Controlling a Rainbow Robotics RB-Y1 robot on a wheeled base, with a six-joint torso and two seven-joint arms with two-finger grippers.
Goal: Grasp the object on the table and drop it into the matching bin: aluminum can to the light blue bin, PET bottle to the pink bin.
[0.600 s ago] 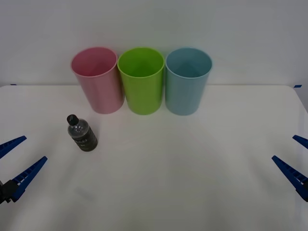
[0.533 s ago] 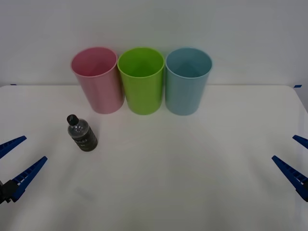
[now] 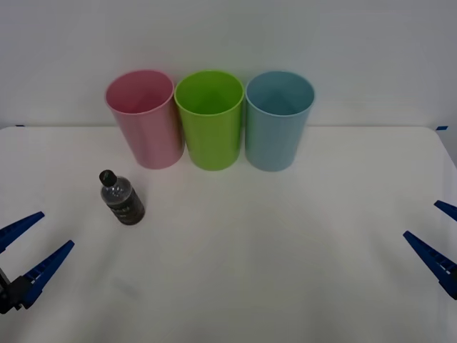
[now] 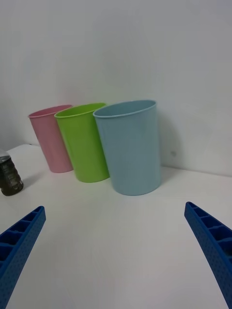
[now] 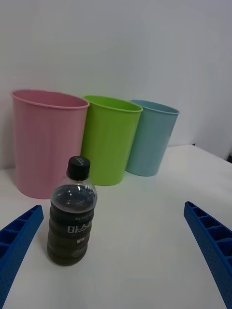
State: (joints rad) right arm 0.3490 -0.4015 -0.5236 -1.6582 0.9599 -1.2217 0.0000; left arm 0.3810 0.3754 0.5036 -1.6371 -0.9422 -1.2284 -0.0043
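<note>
The left gripper (image 3: 25,243) has slid slightly toward the table's (image 3: 285,243) near edge; nothing else moved. Its fingers are spread wide, holding nothing. The one bottle (image 3: 121,198) stands upright ahead of it, near the left edge, before the pink bin (image 3: 145,119). Three bins line the far edge: pink, green (image 3: 210,120), light blue (image 3: 278,120). The right gripper (image 3: 437,239) waits agape at the right edge.

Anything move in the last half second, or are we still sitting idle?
Only the left gripper moved: it slipped slightly lower toward the near table edge, open and empty. The PET bottle stands untouched before the pink bin; the right gripper stayed parked, open.
</note>
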